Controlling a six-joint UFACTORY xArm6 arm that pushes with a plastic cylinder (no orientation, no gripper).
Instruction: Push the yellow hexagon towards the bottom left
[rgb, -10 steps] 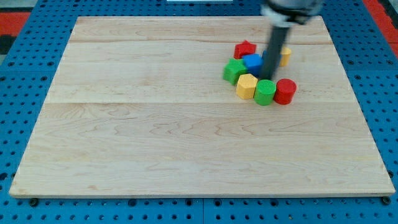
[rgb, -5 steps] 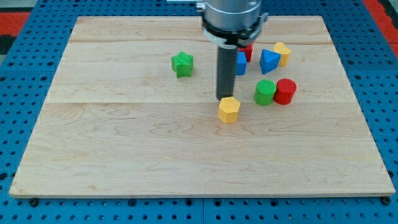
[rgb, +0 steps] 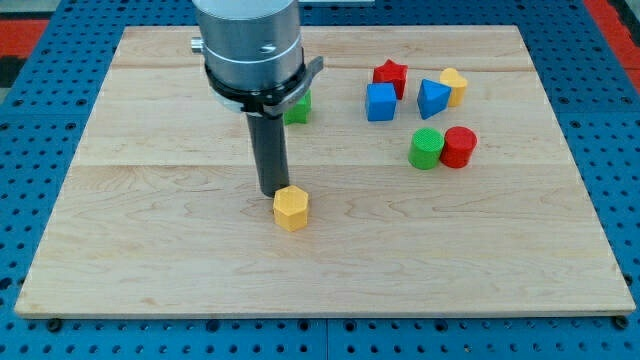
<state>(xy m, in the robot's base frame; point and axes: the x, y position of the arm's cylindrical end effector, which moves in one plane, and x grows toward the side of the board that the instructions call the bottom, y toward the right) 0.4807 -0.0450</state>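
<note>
The yellow hexagon (rgb: 291, 209) lies a little left of the board's middle, below centre. My tip (rgb: 271, 192) stands just above and to the left of it, touching or nearly touching its upper left edge. The dark rod rises from the tip to the grey arm body (rgb: 248, 45) at the view's top.
A green star (rgb: 298, 107) is partly hidden behind the arm. At the upper right lie a red star (rgb: 391, 75), a blue cube (rgb: 380, 102), a blue triangle (rgb: 432, 98), a small yellow block (rgb: 454, 86), a green cylinder (rgb: 425, 148) and a red cylinder (rgb: 459, 147).
The yellow hexagon has slid from the block cluster down and to the left. My tip moved with it. The green star was pushed left, apart from the cluster.
</note>
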